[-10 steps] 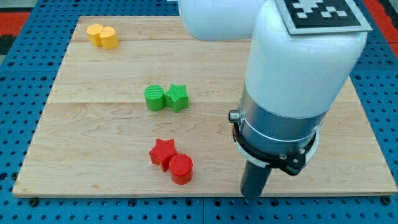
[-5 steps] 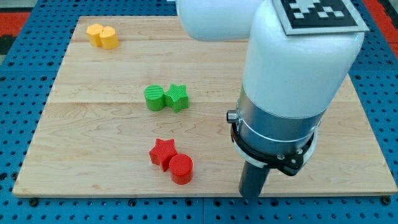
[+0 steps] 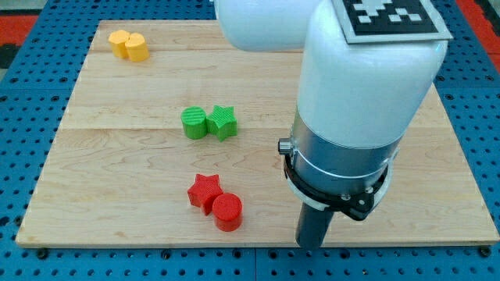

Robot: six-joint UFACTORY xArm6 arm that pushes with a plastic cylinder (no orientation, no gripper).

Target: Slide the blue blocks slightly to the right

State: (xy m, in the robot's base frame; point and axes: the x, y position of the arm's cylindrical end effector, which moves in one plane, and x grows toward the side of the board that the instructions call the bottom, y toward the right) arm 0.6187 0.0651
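**Arm drifted left, blocks unchanged**

Shifted slightly toward the view's left over the last second: arm body and rod. No pincer on this rig, so nothing is gripped or open; just the rod. My tip [image 3: 310,247] sits at the view's bottom edge of the counter [image 3: 117,164], right of the red cylinder [image 3: 228,211], apart from it. Red star [image 3: 205,191] touches that cylinder. Green cylinder [image 3: 194,122] and green star [image 3: 223,121] touch, mid-counter. Two yellow blocks [image 3: 128,44] at top left, exact shapes unclear. Blue blocks not visible; the arm hides much of the counter's right side.
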